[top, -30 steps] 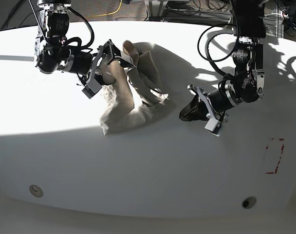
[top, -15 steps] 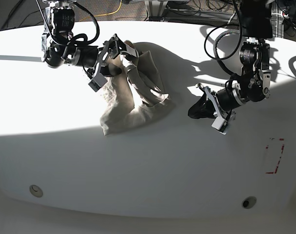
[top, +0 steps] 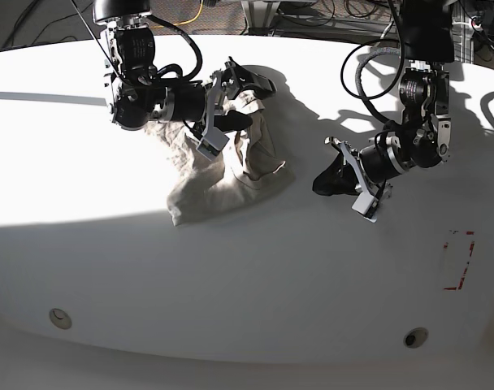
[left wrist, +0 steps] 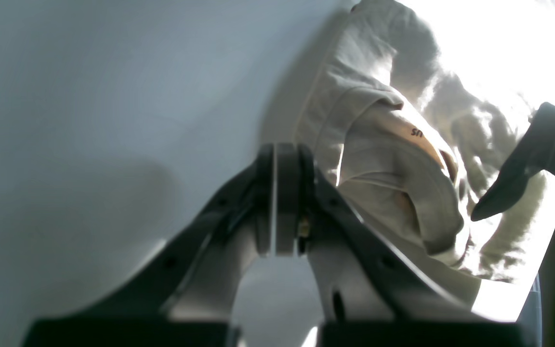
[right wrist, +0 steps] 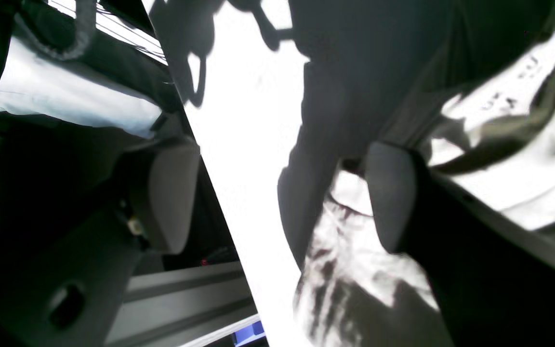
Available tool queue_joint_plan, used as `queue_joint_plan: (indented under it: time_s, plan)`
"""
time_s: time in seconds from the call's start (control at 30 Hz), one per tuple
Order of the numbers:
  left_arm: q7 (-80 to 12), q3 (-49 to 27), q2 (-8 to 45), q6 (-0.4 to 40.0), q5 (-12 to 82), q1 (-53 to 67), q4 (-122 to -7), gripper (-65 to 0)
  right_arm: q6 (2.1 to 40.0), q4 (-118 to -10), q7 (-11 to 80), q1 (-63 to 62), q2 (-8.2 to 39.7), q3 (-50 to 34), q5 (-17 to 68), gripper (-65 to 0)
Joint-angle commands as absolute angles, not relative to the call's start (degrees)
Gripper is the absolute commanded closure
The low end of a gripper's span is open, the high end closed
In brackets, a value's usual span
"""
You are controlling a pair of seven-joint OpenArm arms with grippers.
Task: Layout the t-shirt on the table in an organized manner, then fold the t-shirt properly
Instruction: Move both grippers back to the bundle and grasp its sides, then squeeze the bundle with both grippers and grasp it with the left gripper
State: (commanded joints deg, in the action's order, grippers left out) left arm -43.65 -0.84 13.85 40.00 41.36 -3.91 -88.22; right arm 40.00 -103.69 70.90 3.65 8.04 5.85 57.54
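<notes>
- T-shirt (top: 223, 166), base view: it lies crumpled in a heap on the table (top: 255, 276), toward the far-left part. Over the last second the right gripper (top: 231, 101) has swung across the heap's top from its left side, dragging the upper cloth rightward, so the bundle looks a little more spread. I judge the laying-out is only starting; no sleeve or hem is flat yet. The right arm reaches in low and sideways. The left gripper (top: 348, 183) hovers well apart from the cloth on the right, having drawn back slightly.
- Left wrist view: the left gripper (left wrist: 277, 202) has its jaws pressed together on nothing, above bare table. The t-shirt (left wrist: 393, 159) lies beyond, its printed neck label (left wrist: 417, 132) showing; a dark finger of the right gripper (left wrist: 523, 168) hangs over it.
- Right wrist view: the fingers (right wrist: 388, 193) stand apart, one against the cloth (right wrist: 354, 250), but glare hides whether fabric is actually pinched, so I cannot tell.
</notes>
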Motion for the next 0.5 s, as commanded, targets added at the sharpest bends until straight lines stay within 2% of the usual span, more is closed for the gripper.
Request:
queue_joint_plan:
  time_s: [0.13,0.27,0.43,0.5]
  plan:
    - [-43.65,-0.84,13.93,40.0,41.45,-4.09,-88.66,0.0,40.0,-103.6,71.87,1.63,6.46,6.9,57.54,-52.3]
    - [-43.65,-0.75,14.99,40.0,41.63,-4.0,-92.35,0.0,40.0,-103.69,72.75,-0.22,6.9,6.64,57.54,-52.3]
    - [-43.74,0.22,14.64,40.0,41.63,-3.65,-97.1,0.0,40.0,-103.96,72.75,-1.98,10.77,1.71,57.63,-52.3]
    - [-43.74,3.38,13.76,40.0,41.63,-3.65,-97.98,0.0,40.0,-103.96,72.75,-3.12,13.23,-0.92,57.63,-52.3]
